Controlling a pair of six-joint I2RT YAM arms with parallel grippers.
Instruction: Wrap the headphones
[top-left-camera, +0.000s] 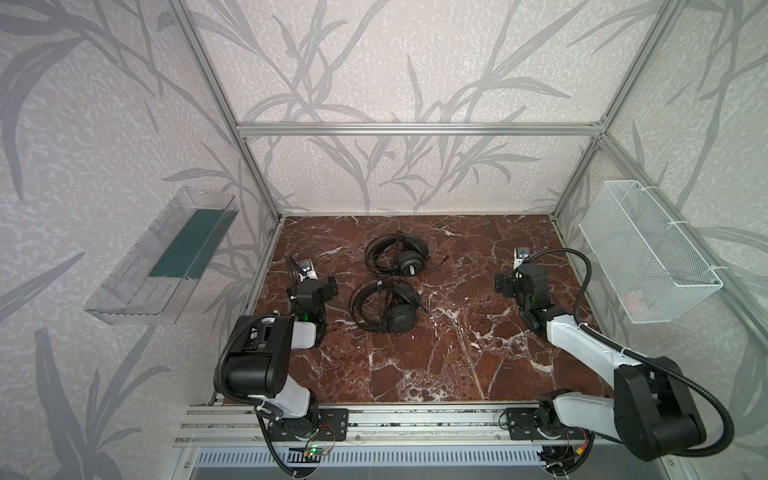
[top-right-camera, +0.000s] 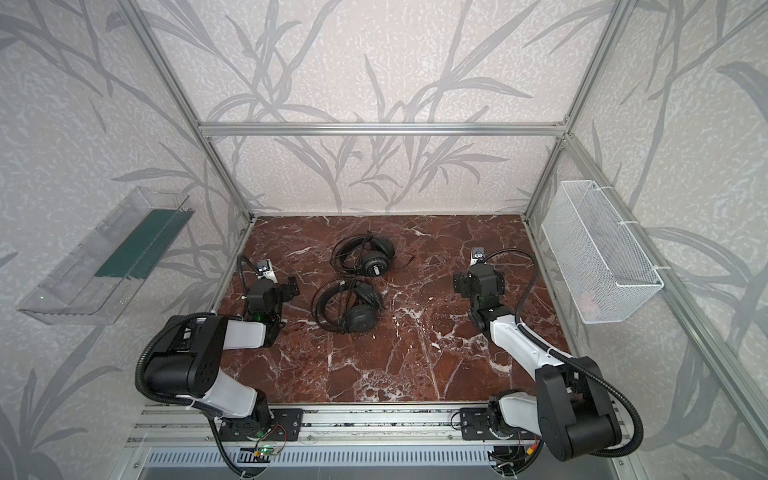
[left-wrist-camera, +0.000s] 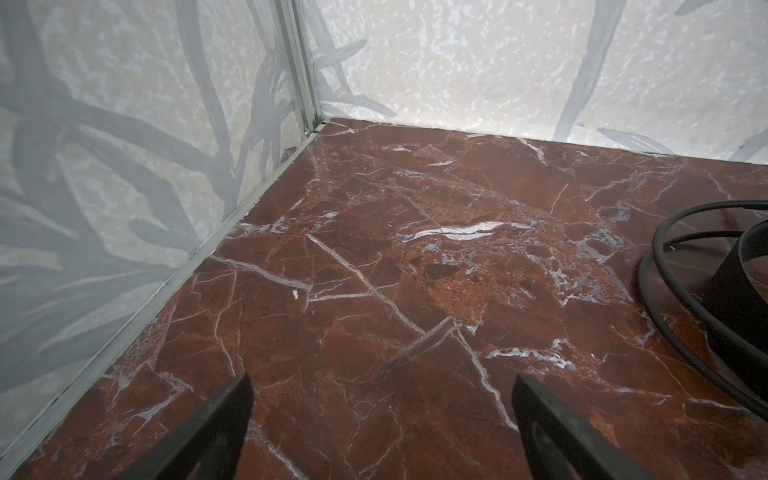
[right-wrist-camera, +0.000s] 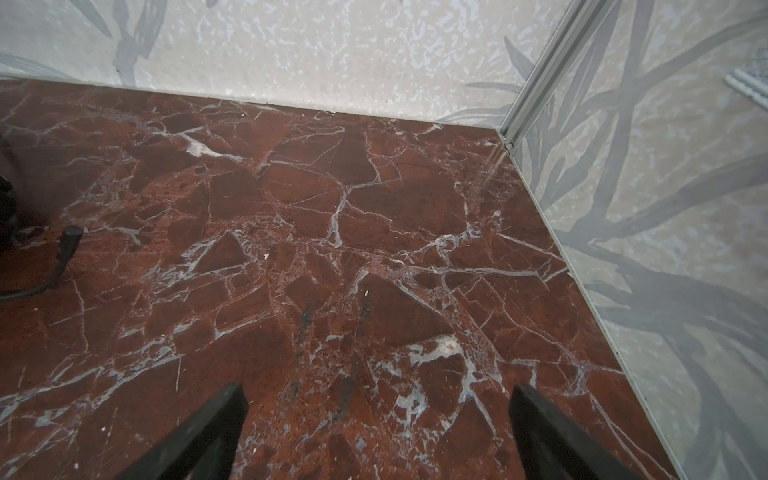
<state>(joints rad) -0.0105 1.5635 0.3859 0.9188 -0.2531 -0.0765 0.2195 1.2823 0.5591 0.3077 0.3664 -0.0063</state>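
Left gripper (left-wrist-camera: 382, 380) and right gripper (right-wrist-camera: 376, 388) hover, jaws spread wide, empty; near headphones (top-left-camera: 400, 318) and far headphones (top-left-camera: 411, 262) lie between them.

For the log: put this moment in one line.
left tool: open, empty | right tool: open, empty | far headset, near headset: on table, unheld

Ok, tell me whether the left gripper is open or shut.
Open: the left gripper shows both fingers wide apart, only bare tabletop between them.
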